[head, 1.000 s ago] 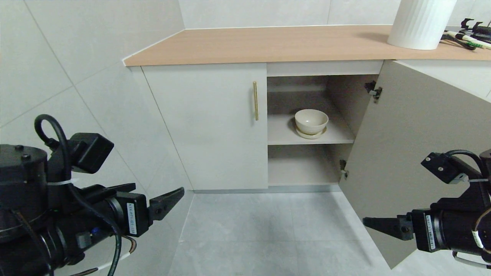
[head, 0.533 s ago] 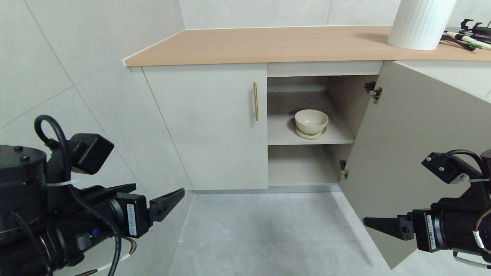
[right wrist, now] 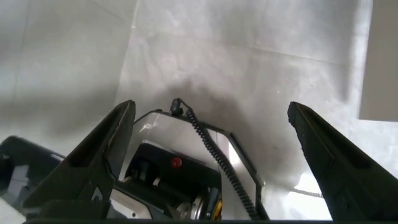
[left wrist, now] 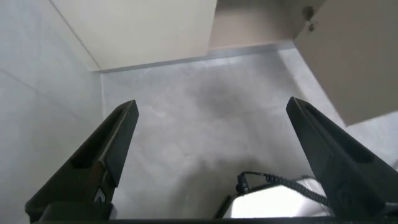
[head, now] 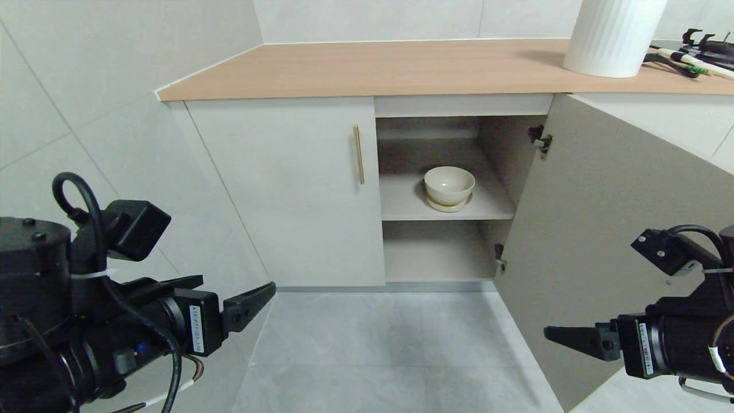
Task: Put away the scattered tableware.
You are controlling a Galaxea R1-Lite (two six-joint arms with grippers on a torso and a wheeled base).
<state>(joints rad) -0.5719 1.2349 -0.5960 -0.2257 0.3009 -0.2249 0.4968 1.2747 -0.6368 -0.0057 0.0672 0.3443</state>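
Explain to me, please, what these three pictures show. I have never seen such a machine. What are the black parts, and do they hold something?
The black parts are the two arms of a wheeled robot. The large picture comes from a camera on its head, looking forward and down. The two small pictures come from cameras on the wrists, and each looks past its own gripper at the floor. The left gripper and the right gripper are both open and hold nothing. Ahead is a cabinet with its door open. On its upper shelf a bowl stands on a small plate. A white ribbed container stands on the countertop.
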